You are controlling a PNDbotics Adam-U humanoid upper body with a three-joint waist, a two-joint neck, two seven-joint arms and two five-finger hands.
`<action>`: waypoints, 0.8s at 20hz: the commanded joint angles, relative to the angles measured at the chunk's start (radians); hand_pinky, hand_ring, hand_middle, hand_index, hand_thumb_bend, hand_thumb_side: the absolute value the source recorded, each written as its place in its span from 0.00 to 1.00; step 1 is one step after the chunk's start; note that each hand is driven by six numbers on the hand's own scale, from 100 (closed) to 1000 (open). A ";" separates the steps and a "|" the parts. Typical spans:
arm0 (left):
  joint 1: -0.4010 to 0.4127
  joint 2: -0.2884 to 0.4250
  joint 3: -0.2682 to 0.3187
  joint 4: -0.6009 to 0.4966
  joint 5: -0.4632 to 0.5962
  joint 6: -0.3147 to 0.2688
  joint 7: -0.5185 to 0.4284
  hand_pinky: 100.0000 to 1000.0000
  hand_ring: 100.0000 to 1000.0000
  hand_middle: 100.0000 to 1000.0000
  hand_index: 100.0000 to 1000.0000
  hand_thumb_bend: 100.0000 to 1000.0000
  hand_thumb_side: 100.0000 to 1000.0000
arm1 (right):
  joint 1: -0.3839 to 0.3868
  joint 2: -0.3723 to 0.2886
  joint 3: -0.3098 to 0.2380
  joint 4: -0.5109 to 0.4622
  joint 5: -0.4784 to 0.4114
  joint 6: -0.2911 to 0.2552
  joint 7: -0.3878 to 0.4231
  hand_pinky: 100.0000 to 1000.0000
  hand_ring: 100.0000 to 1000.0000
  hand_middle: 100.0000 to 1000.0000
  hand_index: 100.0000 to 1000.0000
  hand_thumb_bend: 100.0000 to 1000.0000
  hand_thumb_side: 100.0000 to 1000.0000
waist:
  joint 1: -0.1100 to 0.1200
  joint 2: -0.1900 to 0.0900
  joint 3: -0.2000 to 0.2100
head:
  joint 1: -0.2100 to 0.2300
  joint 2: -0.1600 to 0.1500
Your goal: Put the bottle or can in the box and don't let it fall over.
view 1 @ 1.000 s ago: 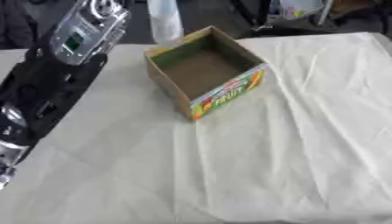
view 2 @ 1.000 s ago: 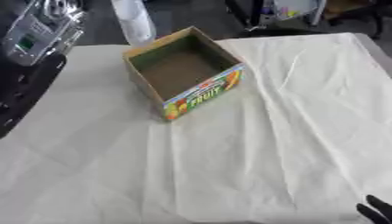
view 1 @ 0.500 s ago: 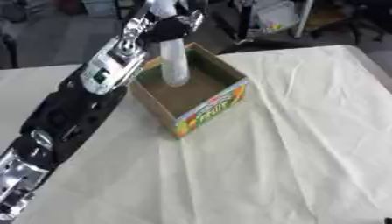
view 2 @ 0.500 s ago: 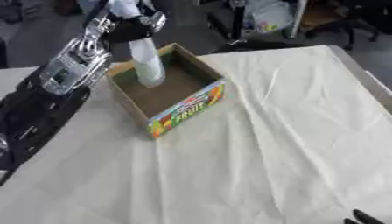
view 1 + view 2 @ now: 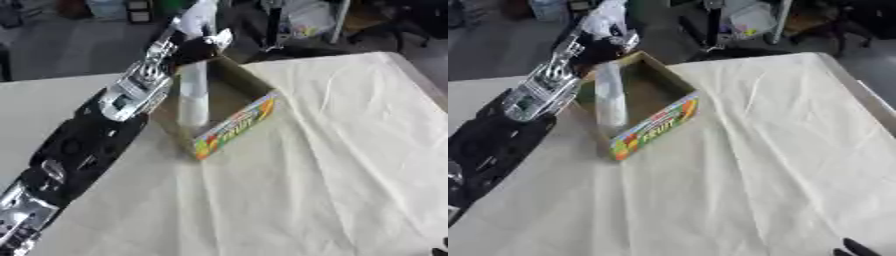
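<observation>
A table (image 5: 332, 150) draped in a creased cream cloth fills most of the view. The robot's left arm, black with silver joints, stretches from the lower left corner up across the table. An open cardboard box (image 5: 658, 117), its front printed with bright colours and the word FRUIT, sits at the far left part of the cloth. A tall pale bottle (image 5: 193, 97) stands upright inside the box, against its left wall. The left hand (image 5: 199, 42) is at the top of the bottle, fingers curled around its upper end. The right hand (image 5: 852, 248) shows only as dark fingertips at the lower right corner; whether those fingers are straight or curled cannot be told.

The step in hand appears to be the placing itself: the bottle seems to be at or near the box floor, not yet released. The next move likely calls for opening the fingers gently and lifting straight up, so the tall bottle is not tipped.

A second ago the box was empty and the bottle was held in the air at its far edge; half a second ago it was already in the box.
</observation>
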 commanded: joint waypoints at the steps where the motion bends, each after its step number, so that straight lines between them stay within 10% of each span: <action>1: 0.000 0.022 0.005 -0.012 -0.058 0.009 -0.027 0.87 0.94 0.53 0.86 0.70 0.37 | -0.001 -0.008 -0.004 -0.011 0.001 -0.006 0.005 0.73 1.00 1.00 1.00 0.00 0.41 | -0.003 -0.009 0.003 | -0.004 -0.016; 7: 0.053 0.034 0.021 -0.013 -0.123 0.023 -0.056 0.92 1.00 0.67 0.92 0.87 0.52 | 0.000 -0.004 -0.009 -0.011 0.005 -0.009 0.005 0.74 1.00 1.00 1.00 0.00 0.41 | -0.005 -0.007 0.014 | -0.015 -0.019; 16: 0.163 0.086 0.102 -0.061 -0.105 0.067 0.023 0.92 1.00 0.67 0.92 0.84 0.52 | 0.001 0.002 -0.019 -0.010 0.012 -0.014 0.005 0.74 1.00 1.00 1.00 0.00 0.41 | -0.006 -0.004 0.034 | -0.036 -0.024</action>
